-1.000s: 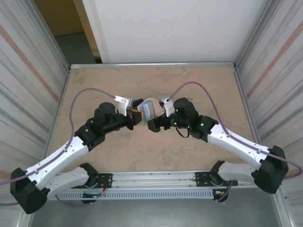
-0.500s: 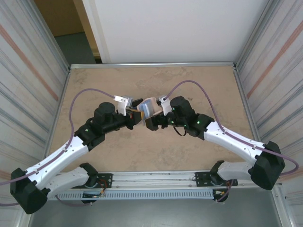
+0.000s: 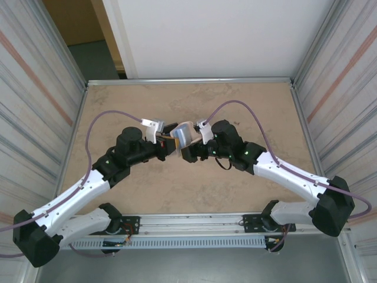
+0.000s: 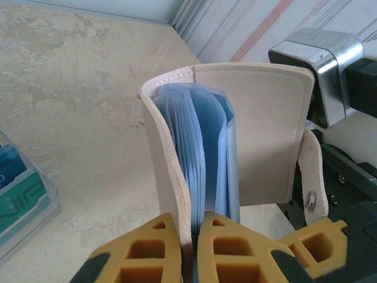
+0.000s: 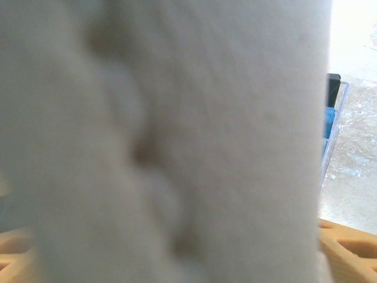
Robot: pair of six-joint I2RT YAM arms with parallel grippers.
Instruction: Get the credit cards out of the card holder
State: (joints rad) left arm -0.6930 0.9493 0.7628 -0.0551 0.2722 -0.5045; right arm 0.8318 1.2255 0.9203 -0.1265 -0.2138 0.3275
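Right tool (image 3: 190,151) nearer (narrowing), card holder (image 4: 271,130) unmoved

A robotics test cell, not a home or shop: a beige stone-patterned table (image 3: 188,194) sits boxed in by a bare metal frame. Ribbed, striped panels (image 3: 29,88) rise along the table's left and right sides, and a plain white board (image 3: 218,35) closes off its far edge. Along the table's near edge runs an aluminium rail (image 3: 194,224) carrying the bolted bases of two white-and-black robot arms, the left arm (image 3: 76,194) and the right arm (image 3: 294,177), which reach toward the table's middle. Purple cables (image 3: 112,115) loop above the table from each arm. Beyond the table's far left corner, a gap opens onto a brown wall (image 3: 76,23) and grey floor.
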